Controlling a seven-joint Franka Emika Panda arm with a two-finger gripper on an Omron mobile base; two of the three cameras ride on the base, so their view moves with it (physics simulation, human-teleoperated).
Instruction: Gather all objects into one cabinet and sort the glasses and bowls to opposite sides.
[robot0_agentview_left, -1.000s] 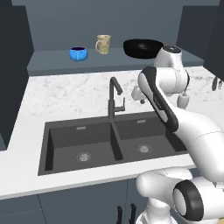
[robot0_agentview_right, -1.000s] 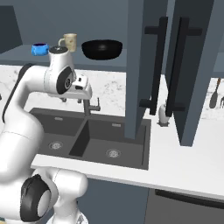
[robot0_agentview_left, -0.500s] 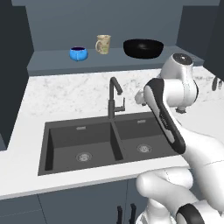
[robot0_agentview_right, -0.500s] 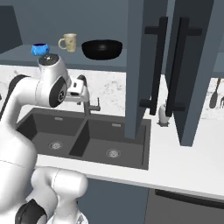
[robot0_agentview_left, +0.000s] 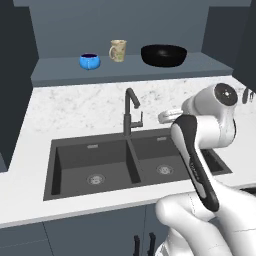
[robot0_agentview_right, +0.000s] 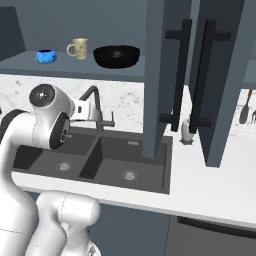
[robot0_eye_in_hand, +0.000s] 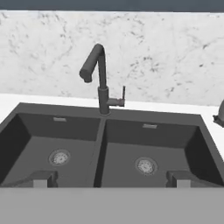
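While over the sink (robot0_eye_in_hand: 26, 114), fingers (robot0_eye_in_hand: 43, 178) wide apart.

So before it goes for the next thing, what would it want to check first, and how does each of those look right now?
1. Gripper open and empty: ok, fingertips stand wide apart over the sink with nothing between them.
2. Blue bowl, beige mug and black bowl upright on the shelf: ok.
3. Orange cup located: cannot tell.
4. Cabinet doors open: ok.
5. Faucet out of the arm's way: not ok, it stands right ahead of the hand.
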